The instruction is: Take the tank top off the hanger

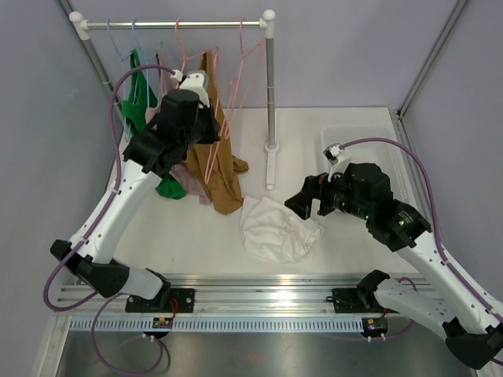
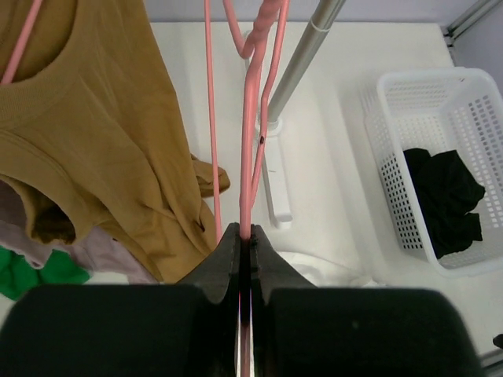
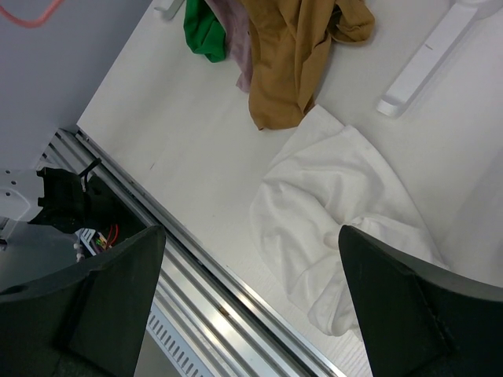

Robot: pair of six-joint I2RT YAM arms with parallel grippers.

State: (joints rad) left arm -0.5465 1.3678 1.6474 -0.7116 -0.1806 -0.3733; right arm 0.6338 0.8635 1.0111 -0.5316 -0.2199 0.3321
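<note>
Overhead view, read left to right. At 11 o'clock on the surface [image 1: 196, 232], a rail [image 1: 173, 24] carries a green garment [image 1: 141, 98], a pale pink garment [image 1: 189, 182] and a mustard tank top [image 1: 224, 169]. Their lower ends trail onto the surface.

My left gripper [image 2: 245, 232] sits high in front of the tank top. In its wrist view the jaws are pinched flat on the wire of a pink hanger [image 2: 247, 141], which rises between them toward 12 o'clock. The tank top is just beside the wire at 10 o'clock. I cannot tell whether the tank top hangs on this hanger or on a neighbouring one.

Near the centre, at 6 o'clock from the rack post [image 1: 269, 86], a white garment [image 1: 275, 228] lies crumpled. My right gripper [image 1: 302, 200] hovers over its 2 o'clock edge, jaws spread wide and holding nothing. At 2 o'clock on the surface stands a white basket [image 2: 393, 196] containing a black garment [image 2: 444, 200].
</note>
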